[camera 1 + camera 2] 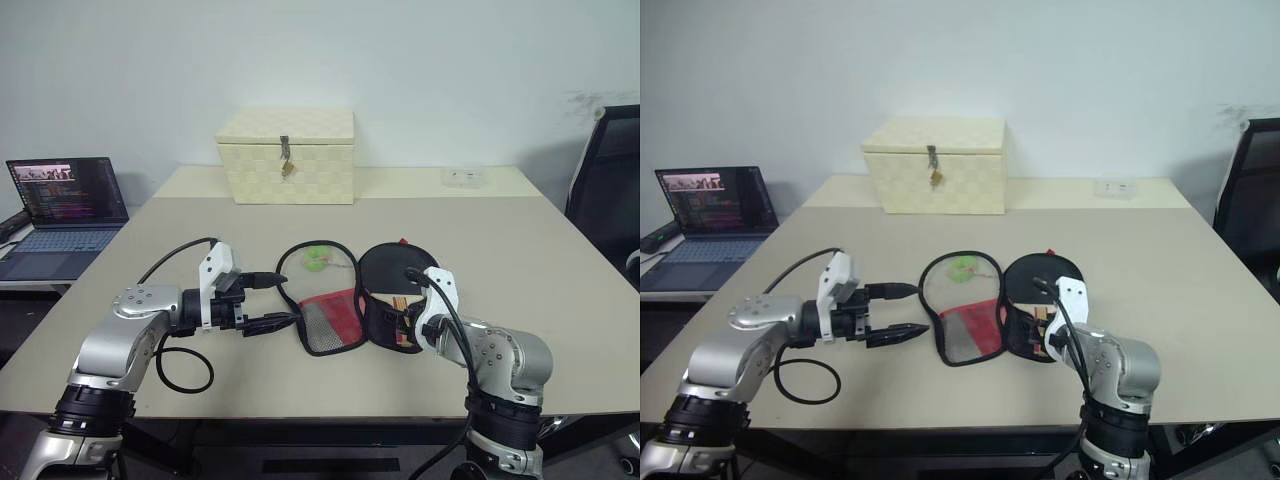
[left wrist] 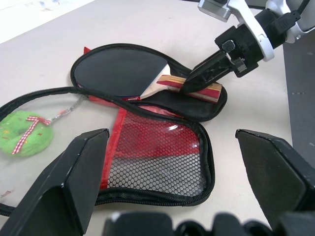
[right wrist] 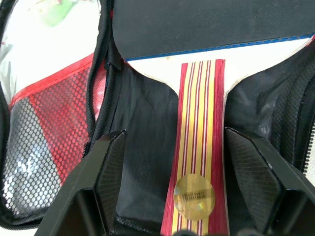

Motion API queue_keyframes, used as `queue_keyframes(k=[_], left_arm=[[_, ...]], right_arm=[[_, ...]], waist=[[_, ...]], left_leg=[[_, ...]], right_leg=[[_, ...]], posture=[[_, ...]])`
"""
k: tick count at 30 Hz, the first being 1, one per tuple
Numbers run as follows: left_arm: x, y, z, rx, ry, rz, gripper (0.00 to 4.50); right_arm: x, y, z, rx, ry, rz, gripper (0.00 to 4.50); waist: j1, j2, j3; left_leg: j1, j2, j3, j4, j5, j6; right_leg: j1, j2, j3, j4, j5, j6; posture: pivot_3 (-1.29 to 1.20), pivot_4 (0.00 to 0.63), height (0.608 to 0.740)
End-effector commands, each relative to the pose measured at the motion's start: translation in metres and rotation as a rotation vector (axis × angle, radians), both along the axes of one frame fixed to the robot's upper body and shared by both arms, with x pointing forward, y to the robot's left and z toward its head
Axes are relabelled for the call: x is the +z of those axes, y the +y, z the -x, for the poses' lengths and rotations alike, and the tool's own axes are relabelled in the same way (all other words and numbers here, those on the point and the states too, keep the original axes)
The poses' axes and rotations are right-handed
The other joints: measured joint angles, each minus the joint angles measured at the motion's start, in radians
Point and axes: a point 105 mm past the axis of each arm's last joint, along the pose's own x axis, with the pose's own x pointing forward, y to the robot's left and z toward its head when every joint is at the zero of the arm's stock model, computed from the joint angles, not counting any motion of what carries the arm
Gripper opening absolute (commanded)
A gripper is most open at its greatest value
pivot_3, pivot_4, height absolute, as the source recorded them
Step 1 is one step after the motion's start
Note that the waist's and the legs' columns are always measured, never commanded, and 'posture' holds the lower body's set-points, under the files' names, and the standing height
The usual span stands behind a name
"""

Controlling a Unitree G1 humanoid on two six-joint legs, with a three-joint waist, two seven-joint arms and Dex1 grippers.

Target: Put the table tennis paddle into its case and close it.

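Near the tabletop's front edge: paddle (image 2: 147,73) lies inside the open case (image 1: 345,300).
My right gripper (image 2: 189,83) straddles the handle, jaws apart; left gripper (image 1: 275,300) spread wide, empty. Folding and zipping remain.

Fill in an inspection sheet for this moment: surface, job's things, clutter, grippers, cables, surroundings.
Surface: beige table, mostly bare.
Job's things: case lies unzipped and spread open; table tennis paddle lies in its right half, lid not folded over.
Clutter: cream woven box at the back; green tag on the case's zipper.
Grippers: left gripper open beside the case, empty; right gripper open, straddling the paddle's handle.
Cables: black cable loops by the left arm.
Surroundings: laptop left, black chair right.
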Motion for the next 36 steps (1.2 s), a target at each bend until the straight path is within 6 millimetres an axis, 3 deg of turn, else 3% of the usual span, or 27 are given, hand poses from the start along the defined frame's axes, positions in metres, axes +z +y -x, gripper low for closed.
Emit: queue_keyframes(k=[1, 9, 14, 18, 22, 27, 36], left_arm=[[0.013, 0.002, 0.0, 0.004, -0.056, 0.01, 4.5], [0.008, 0.008, -0.002, 0.044, -0.045, 0.008, 4.5], [0.001, 0.016, -0.011, 0.11, -0.03, 0.018, 4.5], [-0.021, 0.035, -0.029, 0.236, -0.017, -0.062, 3.27], [-0.033, 0.041, -0.036, 0.279, 0.025, -0.065, 1.8], [-0.052, 0.05, -0.047, 0.362, 0.057, -0.122, 0.13], [-0.072, 0.032, -0.075, 0.409, 0.05, -0.153, 0.02]], right_arm=[[0.021, 0.013, 0.001, 0.056, -0.077, -0.039, 3.44], [0.042, -0.006, 0.014, 0.292, -0.222, 0.104, 3.44], [0.097, 0.001, 0.045, 0.635, -0.466, 0.108, 3.44], [0.114, -0.011, 0.057, 0.746, -0.553, 0.165, 3.48], [0.117, -0.021, 0.061, 0.794, -0.584, 0.212, 3.48], [0.123, -0.032, 0.052, 0.765, -0.618, 0.269, 3.48], [0.121, -0.035, 0.047, 0.748, -0.627, 0.294, 3.48]], waist=[[0.0, 0.0, 0.0], [-0.001, 0.0, 0.0], [-0.001, 0.0, 0.0], [-0.001, -0.001, 0.0], [0.002, -0.001, 0.0], [0.005, -0.001, -0.001], [0.015, -0.001, -0.001]], left_leg=[[0.0, 0.0, 0.0, 0.0, 0.0, 0.0], [0.0, -0.001, 0.0, 0.0, 0.0, 0.0], [0.0, 0.0, 0.0, 0.0, 0.0, 0.0], [0.001, 0.0, 0.0, 0.0, 0.0, 0.0], [0.0, 0.0, 0.0, 0.0, 0.0, 0.0], [0.0, -0.001, 0.0, 0.001, 0.0, 0.0], [0.0, -0.002, 0.0, 0.002, 0.0, 0.0]], right_leg=[[0.0, 0.0, 0.0, 0.0, 0.0, 0.0], [0.0, 0.0, 0.0, -0.001, 0.0, 0.0], [0.0, 0.0, -0.001, -0.001, 0.0, 0.0], [0.001, 0.0, -0.002, -0.001, 0.0, 0.0], [0.001, 0.0, -0.002, -0.001, 0.0, 0.0], [0.001, 0.0, -0.002, -0.001, 0.0, 0.001], [0.001, 0.0, -0.002, -0.001, 0.0, 0.001]], posture=[[0.0, 0.15, 0.74], [0.0, 0.15, 0.74], [0.0, 0.15, 0.74], [0.0, 0.15, 0.74], [0.0, 0.15, 0.74], [0.0, 0.15, 0.74], [0.0, 0.15, 0.74]])
